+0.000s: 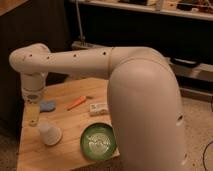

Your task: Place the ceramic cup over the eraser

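Note:
The ceramic cup [49, 133] is pale white and stands on the left front part of the wooden table [70, 150], wide end down. The eraser is hidden from view. My gripper [33, 118] hangs from the white arm's wrist [33, 90], just left of the cup and slightly above it. It is open and holds nothing, and its pale fingers point down at the table.
A flat blue piece [47, 105] lies behind the cup. An orange stick [76, 103] and a white labelled packet [98, 108] lie mid-table. A round green bowl [98, 141] sits at the front edge. My bulky arm covers the table's right side.

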`<state>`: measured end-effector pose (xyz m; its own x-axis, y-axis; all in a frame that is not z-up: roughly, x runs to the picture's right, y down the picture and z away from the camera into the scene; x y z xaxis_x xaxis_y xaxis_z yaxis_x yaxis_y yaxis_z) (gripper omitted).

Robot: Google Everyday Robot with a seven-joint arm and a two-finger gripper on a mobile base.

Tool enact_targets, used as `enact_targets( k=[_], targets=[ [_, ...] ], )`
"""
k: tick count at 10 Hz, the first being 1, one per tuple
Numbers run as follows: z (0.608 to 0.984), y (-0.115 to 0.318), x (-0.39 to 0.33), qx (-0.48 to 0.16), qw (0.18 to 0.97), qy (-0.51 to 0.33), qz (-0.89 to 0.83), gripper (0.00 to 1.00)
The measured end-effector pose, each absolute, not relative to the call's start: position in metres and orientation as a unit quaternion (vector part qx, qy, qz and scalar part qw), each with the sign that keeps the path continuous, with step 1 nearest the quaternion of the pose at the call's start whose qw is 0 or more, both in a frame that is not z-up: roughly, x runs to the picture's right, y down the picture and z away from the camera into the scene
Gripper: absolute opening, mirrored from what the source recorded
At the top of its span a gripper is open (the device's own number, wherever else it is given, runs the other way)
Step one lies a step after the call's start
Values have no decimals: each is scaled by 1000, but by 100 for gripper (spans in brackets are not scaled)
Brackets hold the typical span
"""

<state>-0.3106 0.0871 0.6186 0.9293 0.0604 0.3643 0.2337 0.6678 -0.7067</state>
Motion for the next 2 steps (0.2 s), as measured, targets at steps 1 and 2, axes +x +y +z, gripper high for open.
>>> enact_targets(
  k=[1,2],
  targets=[
    [619,86,-309,-408,893,-185,-47,78],
    [620,85,-306,-415,889,-191,-43,78]
  ],
)
